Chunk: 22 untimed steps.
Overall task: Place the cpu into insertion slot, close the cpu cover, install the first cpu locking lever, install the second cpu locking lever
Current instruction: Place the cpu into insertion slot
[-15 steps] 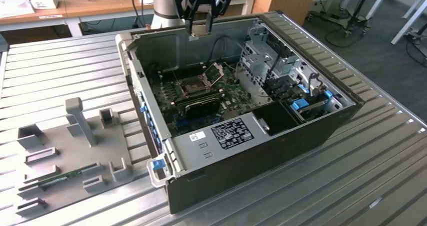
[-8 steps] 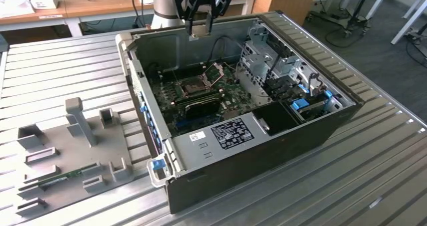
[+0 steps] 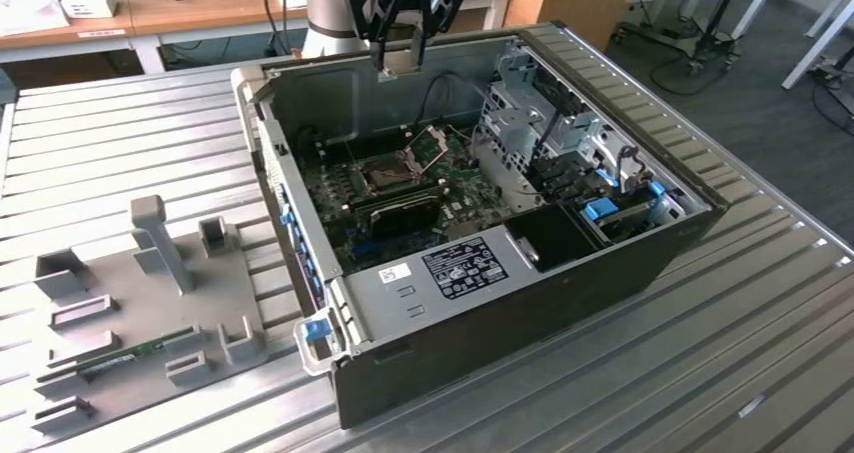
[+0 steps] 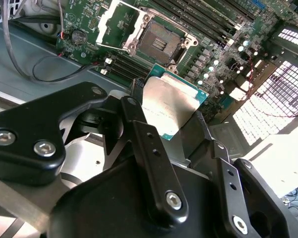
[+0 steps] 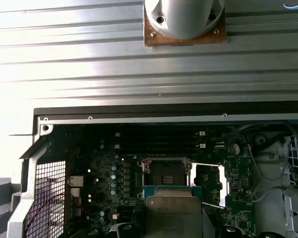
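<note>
My gripper [image 3: 398,61] hangs above the back wall of the open computer case [image 3: 534,273], shut on the cpu [image 3: 398,70]. In both wrist views the cpu [image 4: 171,105] [image 5: 173,214] is a flat square chip with a dull metal top and a green edge, clamped between the two black fingers [image 4: 139,130]. Below it on the green board lies the insertion slot [image 4: 158,43] [image 5: 166,173] [image 3: 378,179], a bare black socket. The cpu cover [image 4: 114,21] [image 5: 208,181] [image 3: 430,145] is swung open on its hinge beside the slot.
Long black memory slots [image 4: 203,25] run beside the socket. Drive bays and cables [image 3: 554,133] fill the case toward the exterior view's right. A grey fixture plate [image 3: 147,303] holding a memory stick [image 3: 127,358] lies on the ribbed metal table [image 3: 694,373] at the exterior view's left.
</note>
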Each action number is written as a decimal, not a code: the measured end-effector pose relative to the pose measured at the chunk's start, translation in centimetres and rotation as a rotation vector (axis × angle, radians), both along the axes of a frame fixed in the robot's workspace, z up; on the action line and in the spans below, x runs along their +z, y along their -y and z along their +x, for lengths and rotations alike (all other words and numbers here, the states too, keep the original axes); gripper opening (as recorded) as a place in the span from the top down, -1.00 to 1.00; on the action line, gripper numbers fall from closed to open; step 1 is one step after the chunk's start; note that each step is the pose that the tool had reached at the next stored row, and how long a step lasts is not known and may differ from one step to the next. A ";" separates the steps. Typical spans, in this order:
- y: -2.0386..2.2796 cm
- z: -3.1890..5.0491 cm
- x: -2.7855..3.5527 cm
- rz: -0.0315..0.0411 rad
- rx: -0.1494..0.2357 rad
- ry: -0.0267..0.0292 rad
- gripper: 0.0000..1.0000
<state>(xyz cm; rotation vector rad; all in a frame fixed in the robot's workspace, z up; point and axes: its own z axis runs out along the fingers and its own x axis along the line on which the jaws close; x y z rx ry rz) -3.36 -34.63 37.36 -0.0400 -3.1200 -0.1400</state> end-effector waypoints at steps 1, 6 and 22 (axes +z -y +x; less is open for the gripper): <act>0.00 0.00 0.00 0.0000 0.000 0.0000 -0.08; 0.00 0.00 -0.16 0.0001 0.000 0.0002 -0.08; 0.00 -0.03 -0.66 0.0001 0.004 0.0121 -0.08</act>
